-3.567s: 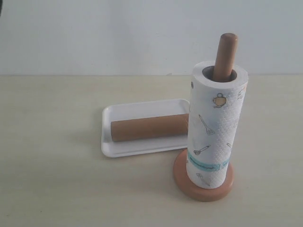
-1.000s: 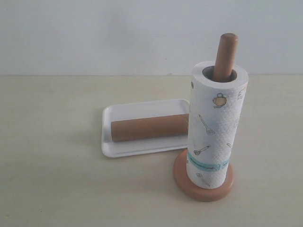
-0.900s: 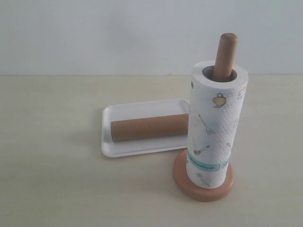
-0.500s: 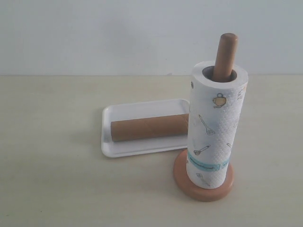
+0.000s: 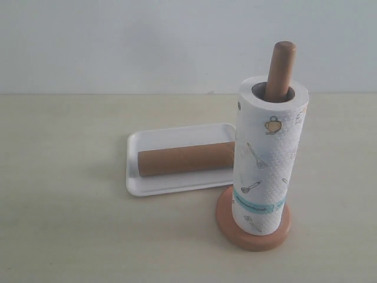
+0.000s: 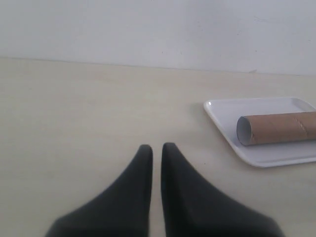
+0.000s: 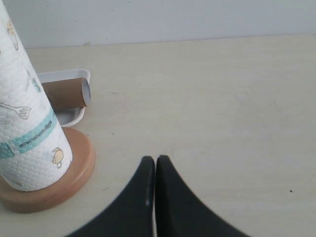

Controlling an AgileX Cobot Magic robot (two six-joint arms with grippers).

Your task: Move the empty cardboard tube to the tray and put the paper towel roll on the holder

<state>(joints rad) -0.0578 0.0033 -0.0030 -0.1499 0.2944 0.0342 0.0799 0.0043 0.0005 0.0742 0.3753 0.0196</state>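
Lying on its side inside tray (image 5: 177, 134), empty cardboard tube (image 5: 185, 159) has one end hidden behind paper towel roll (image 5: 268, 165). Roll stands upright on holder (image 5: 280, 65), post protruding through core, disc base on surface (image 5: 65, 177) just beside tray corner. Left jaws closed, empty, apart from tray. Right jaws closed, empty, near holder base.

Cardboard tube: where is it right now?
In the exterior view, the cardboard tube lies on its side in the white tray, just left of the paper towel roll standing on the wooden holder.
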